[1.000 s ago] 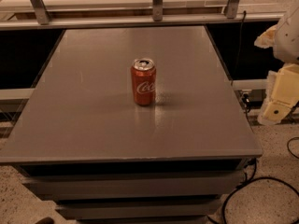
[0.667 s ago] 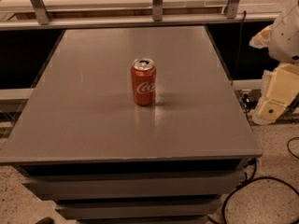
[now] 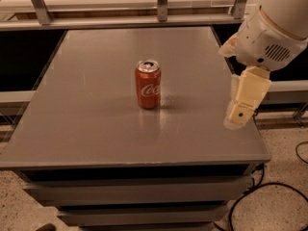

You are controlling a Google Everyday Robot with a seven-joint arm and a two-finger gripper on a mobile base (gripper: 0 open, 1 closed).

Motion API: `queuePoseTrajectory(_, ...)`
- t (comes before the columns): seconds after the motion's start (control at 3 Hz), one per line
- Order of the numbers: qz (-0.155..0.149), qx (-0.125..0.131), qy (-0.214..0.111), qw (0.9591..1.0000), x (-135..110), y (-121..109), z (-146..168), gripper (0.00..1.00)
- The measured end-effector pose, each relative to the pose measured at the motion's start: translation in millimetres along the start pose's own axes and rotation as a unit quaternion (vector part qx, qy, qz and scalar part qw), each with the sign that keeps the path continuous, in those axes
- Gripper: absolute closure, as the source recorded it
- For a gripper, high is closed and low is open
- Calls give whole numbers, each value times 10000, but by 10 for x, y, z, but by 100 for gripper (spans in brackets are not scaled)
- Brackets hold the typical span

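Note:
A red Coca-Cola can point(image 3: 147, 84) stands upright near the middle of the grey table point(image 3: 96, 129), its top showing the opened tab. My gripper point(image 3: 239, 115) hangs from the white arm point(image 3: 269, 32) over the table's right side, pointing downward. It is well to the right of the can, apart from it, and holds nothing that I can see.
A metal frame with upright posts point(image 3: 162, 4) runs along the table's far edge. Black cables point(image 3: 255, 196) lie on the speckled floor at the lower right. Drawer-like panels point(image 3: 139, 191) sit below the table's front edge.
The arm has swung left, from beyond the table's right edge to above its right side, closer to the can. The can has not moved.

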State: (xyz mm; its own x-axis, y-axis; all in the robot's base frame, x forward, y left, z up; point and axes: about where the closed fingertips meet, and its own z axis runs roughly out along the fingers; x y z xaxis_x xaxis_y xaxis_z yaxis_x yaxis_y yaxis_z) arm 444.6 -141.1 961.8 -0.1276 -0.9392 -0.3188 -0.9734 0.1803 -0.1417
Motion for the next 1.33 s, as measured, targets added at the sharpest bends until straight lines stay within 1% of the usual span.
queuePoseTrajectory(0.33,-86,-161,-234,9996,-340,66,196,0)
queuePoseTrajectory(1.0,-99,-34,-495,9987,-954,104,595,0)
queuePoseTrajectory(1.33,-99,-34,-495,9987,-954,105,595,0)
